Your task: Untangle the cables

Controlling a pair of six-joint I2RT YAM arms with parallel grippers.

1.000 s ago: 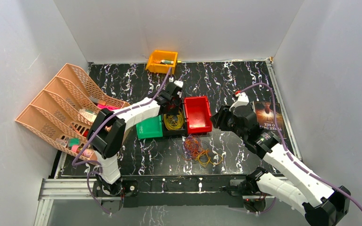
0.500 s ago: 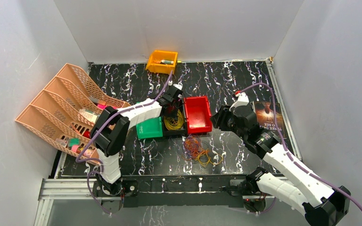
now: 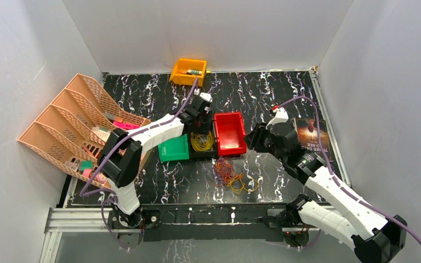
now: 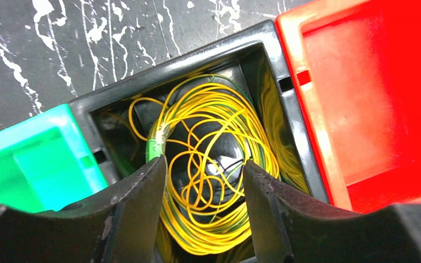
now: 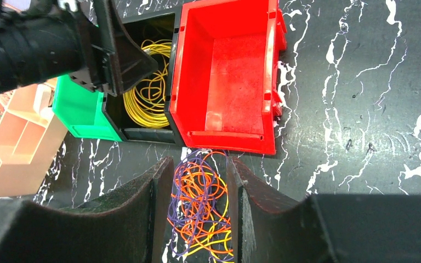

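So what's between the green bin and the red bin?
A black bin holding the yellow cable coil, touching both the green bin and red bin; the left wrist view shows it, left gripper open above.

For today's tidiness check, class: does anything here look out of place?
Yes: a tangle of orange and purple cables lies loose on the table, just outside the empty red bin.
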